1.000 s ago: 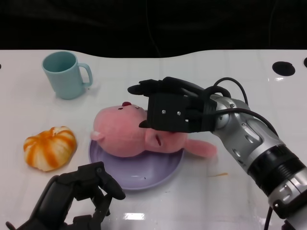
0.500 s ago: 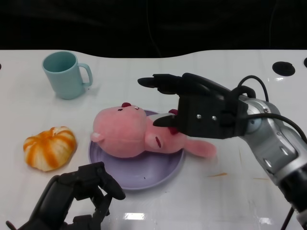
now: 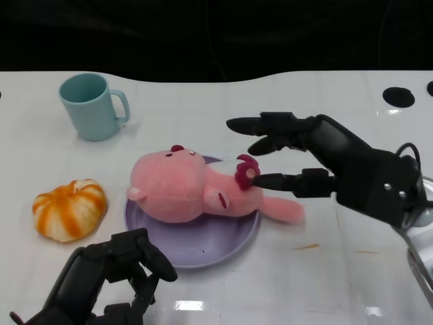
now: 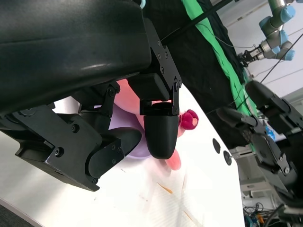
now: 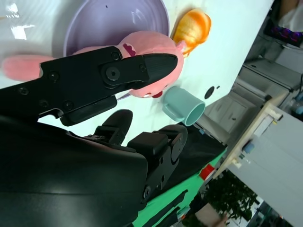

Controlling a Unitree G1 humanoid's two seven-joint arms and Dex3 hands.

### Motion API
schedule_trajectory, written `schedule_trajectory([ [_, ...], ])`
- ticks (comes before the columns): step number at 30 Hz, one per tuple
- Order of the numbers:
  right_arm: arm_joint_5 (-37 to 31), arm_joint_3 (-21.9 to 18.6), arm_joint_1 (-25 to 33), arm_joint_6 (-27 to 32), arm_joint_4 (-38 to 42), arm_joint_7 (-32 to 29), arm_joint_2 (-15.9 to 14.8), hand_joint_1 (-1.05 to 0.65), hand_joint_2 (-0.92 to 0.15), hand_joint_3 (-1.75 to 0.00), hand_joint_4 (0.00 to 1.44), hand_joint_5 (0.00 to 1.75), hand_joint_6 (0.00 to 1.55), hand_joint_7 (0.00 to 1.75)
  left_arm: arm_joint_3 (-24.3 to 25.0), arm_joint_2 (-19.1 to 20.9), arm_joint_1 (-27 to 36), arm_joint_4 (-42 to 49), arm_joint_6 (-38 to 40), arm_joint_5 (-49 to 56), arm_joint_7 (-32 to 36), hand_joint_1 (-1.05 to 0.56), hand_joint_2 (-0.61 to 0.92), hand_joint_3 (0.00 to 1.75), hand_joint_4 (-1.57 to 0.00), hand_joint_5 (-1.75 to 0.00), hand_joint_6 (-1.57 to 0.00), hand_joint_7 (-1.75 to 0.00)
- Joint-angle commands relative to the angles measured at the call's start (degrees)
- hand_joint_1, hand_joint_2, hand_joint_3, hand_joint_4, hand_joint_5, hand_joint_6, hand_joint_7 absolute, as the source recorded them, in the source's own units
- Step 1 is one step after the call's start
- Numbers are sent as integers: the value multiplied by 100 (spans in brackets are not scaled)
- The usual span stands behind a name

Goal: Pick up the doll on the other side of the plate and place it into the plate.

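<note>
The pink plush doll point(image 3: 196, 189) lies across the purple plate point(image 3: 203, 247) in the middle of the frame, its head over the left rim and one leg hanging over the right rim onto the white bench point(image 3: 304, 284). The right robot hand point(image 3: 308, 166), just right of the doll, is spread wide and empty, which suggests the doll is released. The left robot hand point(image 3: 111, 281), at lower left, is curled in and holds nothing.

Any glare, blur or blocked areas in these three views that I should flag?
Head view: sharp, with a small glare patch on the glossy table near the left hand. Left wrist view: the hand's own black shell fills most of the picture, and the doll barely shows. Right wrist view: the right hand covers the lower half; the background is soft.
</note>
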Motion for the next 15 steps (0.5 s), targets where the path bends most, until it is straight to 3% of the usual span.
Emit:
schedule_trajectory([
  [1,324,-301,395,-364,-212,-27,-116,-26,-92,-11,34,111,69,27,20,44,-46,45,-59,-5,51,-9,53,111,-77,-156,-81,-124],
  [3,505,-423,611,-463,-298,-8,-117,-19,-90,-17,41,118,67,48,23,51,-64,62,-58,21,58,-10,53,111,-78,-156,-82,-123],
  [4,587,-470,706,-485,-345,-2,-110,-15,-85,-28,45,122,63,66,25,53,-71,69,-60,23,58,-10,53,111,-78,-156,-82,-123],
  [6,737,-553,923,-504,-480,10,-107,-9,-65,-70,52,130,58,93,27,44,-67,50,-18,-8,46,-10,52,111,-78,-156,-82,-123],
  [10,835,-658,1343,-553,-791,-24,-159,3,-49,-106,61,142,62,116,31,50,-77,64,-47,0,48,-10,53,110,-78,-156,-82,-123],
  [15,808,-759,1830,-338,-1310,-69,-234,14,-42,-133,72,151,73,131,31,65,-80,39,-39,11,39,-10,53,110,-78,-156,-82,-122],
])
